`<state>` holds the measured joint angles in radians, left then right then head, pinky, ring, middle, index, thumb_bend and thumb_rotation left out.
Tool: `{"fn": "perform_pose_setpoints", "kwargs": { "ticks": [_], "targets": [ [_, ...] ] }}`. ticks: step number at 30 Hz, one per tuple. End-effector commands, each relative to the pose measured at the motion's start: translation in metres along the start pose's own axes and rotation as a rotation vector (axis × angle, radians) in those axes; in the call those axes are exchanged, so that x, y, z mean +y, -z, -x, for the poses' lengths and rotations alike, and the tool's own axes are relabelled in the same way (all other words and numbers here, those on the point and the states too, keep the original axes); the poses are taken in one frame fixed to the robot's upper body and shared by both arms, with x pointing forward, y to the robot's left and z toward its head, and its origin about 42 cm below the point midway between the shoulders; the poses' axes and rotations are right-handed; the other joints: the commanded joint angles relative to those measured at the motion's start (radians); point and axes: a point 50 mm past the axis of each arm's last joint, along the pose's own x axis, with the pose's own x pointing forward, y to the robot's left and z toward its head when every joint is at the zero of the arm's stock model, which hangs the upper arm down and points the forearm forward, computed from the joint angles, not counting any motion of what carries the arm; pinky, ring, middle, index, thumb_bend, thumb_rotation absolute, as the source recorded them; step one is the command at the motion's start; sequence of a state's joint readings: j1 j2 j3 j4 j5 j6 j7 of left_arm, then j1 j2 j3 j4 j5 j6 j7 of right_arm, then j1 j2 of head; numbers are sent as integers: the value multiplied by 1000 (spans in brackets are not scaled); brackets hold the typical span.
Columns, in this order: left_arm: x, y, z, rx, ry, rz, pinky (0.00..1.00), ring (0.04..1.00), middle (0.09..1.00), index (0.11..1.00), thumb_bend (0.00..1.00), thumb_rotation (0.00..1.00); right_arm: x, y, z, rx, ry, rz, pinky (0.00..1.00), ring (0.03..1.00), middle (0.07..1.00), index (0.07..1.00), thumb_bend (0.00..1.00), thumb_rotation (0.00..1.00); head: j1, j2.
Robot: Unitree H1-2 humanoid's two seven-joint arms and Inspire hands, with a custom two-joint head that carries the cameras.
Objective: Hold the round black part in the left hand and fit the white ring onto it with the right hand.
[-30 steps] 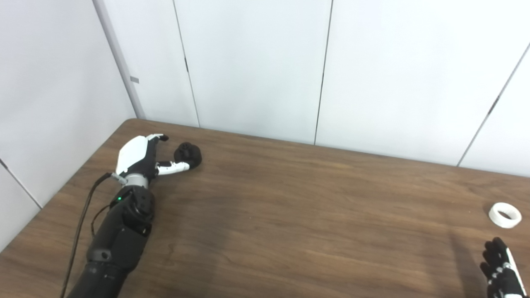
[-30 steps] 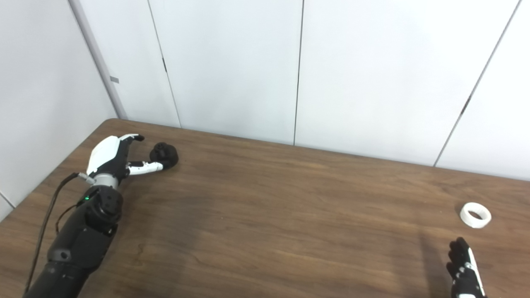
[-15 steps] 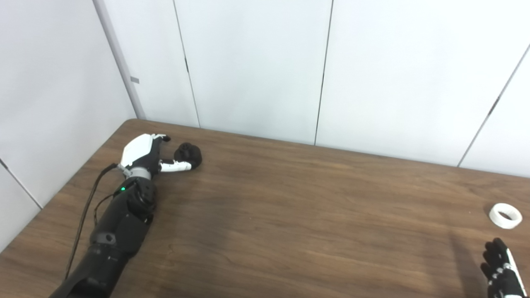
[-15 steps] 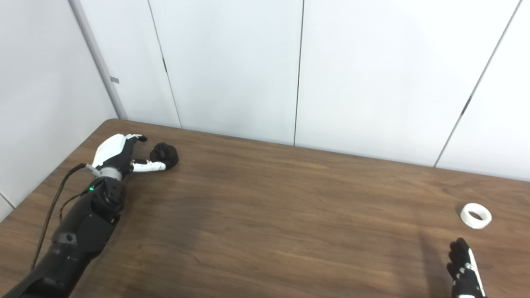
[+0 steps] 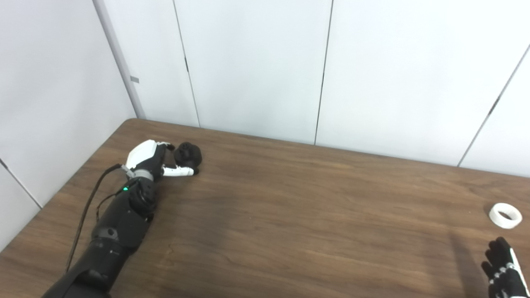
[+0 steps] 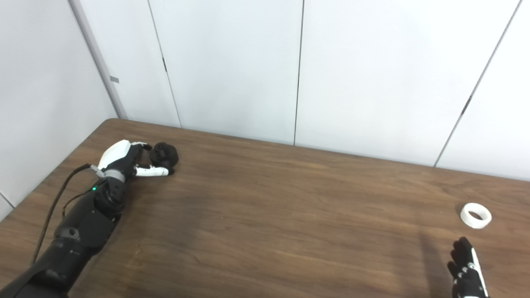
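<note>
The round black part [image 5: 188, 153] lies on the brown table at the far left. My left hand [image 5: 154, 159] is open right beside it, thumb reaching under its near side and fingers by its left side, not closed on it. It also shows in the right eye view [image 6: 128, 159]. The white ring [image 5: 504, 215] lies flat on the table at the far right. My right hand [image 5: 503, 269] is open and empty at the bottom right corner, a little nearer than the ring and apart from it.
The wooden table [image 5: 290, 215] spans the view, with white wall panels behind and to the left. A black cable [image 5: 89, 207] runs along my left forearm near the table's left edge.
My left hand has moved forward and right, closing in on the black part, with the forearm lower over the table. The right hand has stayed in about the same place. The ring and black part have not moved.
</note>
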<state>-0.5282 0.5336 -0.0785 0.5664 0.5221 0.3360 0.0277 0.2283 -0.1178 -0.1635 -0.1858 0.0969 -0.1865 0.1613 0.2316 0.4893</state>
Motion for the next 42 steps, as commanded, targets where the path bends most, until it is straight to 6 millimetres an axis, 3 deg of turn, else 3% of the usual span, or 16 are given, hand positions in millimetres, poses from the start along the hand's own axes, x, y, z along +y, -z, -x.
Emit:
{"fn": "perform_pose_setpoints", "kwargs": {
  "ticks": [1,42],
  "targets": [
    [34,-17,-11,-59,-73,-2,1000,1000,956,822,991,418,8,25,43,141,10,-46,1000,1000,1000,1000,482,1000,-2,-1],
    [28,-26,-12,-115,-57,79,1000,1000,940,805,916,317,14,24,41,164,12,-57,1000,1000,1000,1000,478,1000,-13,0]
  ]
}}
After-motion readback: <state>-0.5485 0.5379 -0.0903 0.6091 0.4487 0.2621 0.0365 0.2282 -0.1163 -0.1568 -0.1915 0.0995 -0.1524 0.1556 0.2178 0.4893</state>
